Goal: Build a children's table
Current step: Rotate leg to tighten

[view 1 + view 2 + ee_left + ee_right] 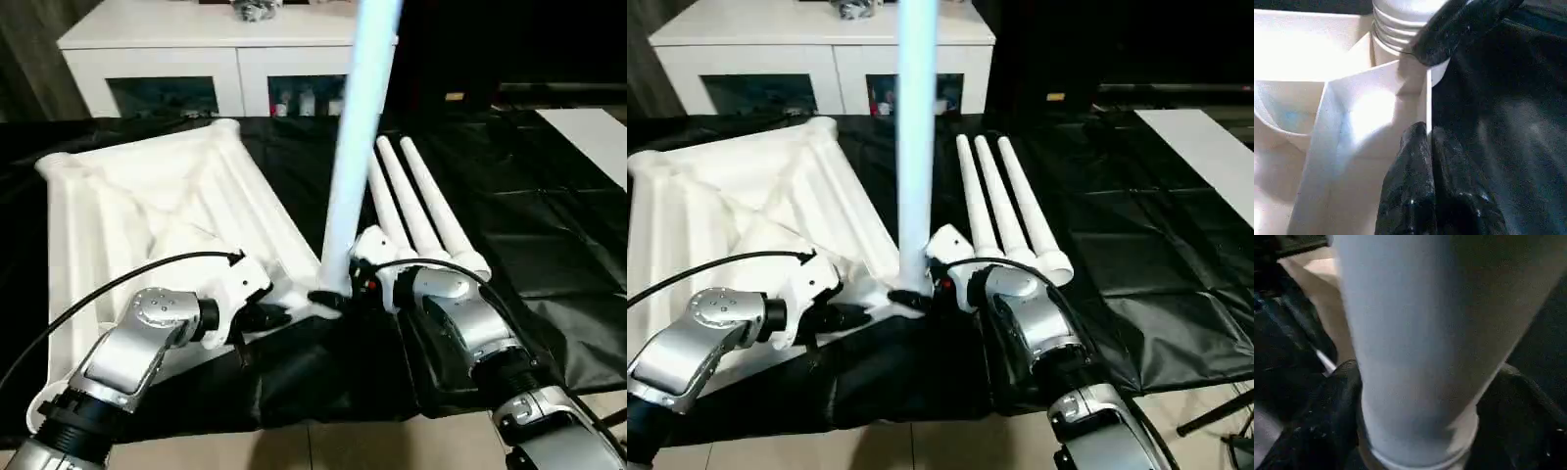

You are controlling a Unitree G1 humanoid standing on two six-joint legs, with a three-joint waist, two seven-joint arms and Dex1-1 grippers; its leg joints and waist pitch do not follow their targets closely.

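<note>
Left gripper (1430, 147) fingers together at tabletop (1371, 117) rib edge; leg (1400, 22) threaded end w/ black finger (1459, 27) across it.

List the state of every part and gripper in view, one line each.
tabletop: upside down on the black cloth, ribbed underside up.
upright leg: standing at the tabletop's near corner, threaded end at the socket.
three spare legs: lying side by side on the cloth.
left gripper: shut, at the tabletop's near corner wall.
right gripper: fingers either side of the upright leg's base.
cabinet: doors closed.
</note>
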